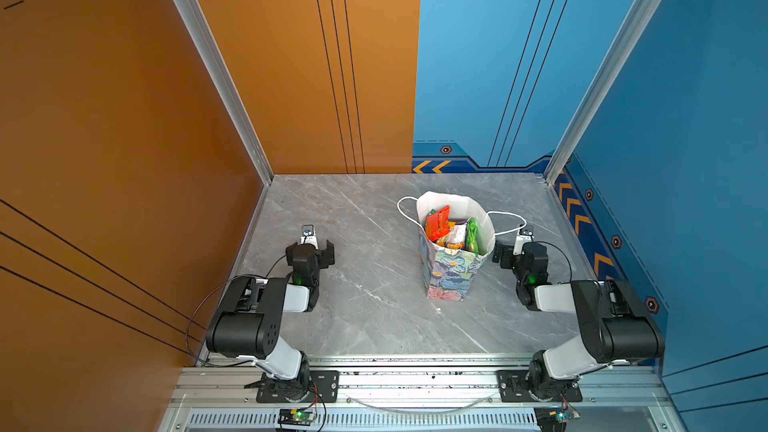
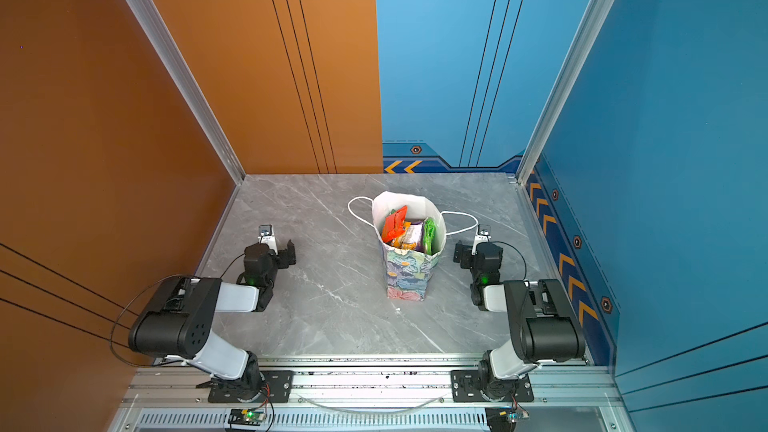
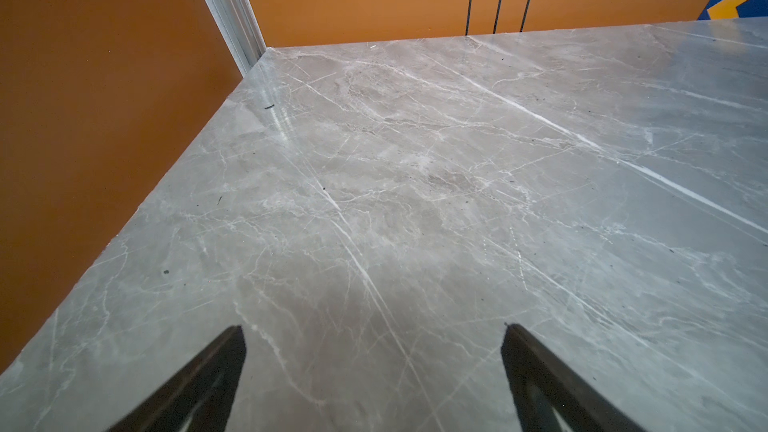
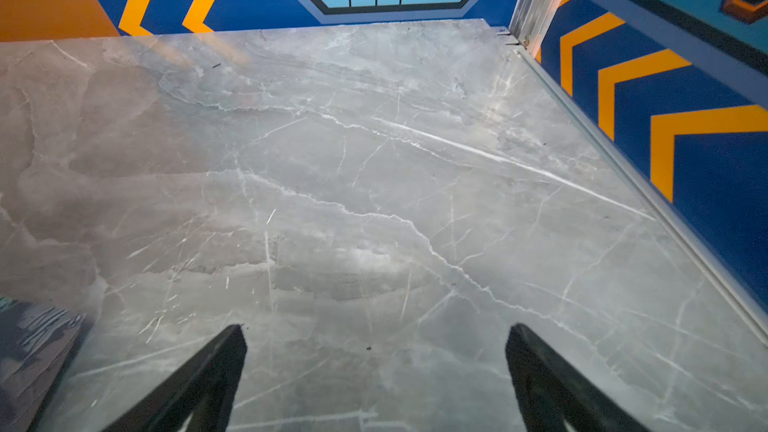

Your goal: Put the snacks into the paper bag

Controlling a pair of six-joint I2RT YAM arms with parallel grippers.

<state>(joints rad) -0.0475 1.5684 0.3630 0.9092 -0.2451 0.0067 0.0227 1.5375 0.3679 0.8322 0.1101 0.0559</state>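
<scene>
A grey marbled tabletop (image 1: pixel 374 326) sits between an orange wall (image 1: pixel 104 118) and a blue wall (image 1: pixel 685 118) — aluminium posts (image 1: pixel 210 60) stand at the back corners, orange chevrons (image 4: pixel 706 120) run low.

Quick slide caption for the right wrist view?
Open right pincer above the marble table, paper bag corner at its side.

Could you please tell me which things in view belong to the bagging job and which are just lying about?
Job in hand:
paper bag, upright
snacks, inside it
left gripper and right gripper, both open, empty

Just lying about:
pale curved strip on the front rail
small pale speck on the table by the bag's base
</scene>
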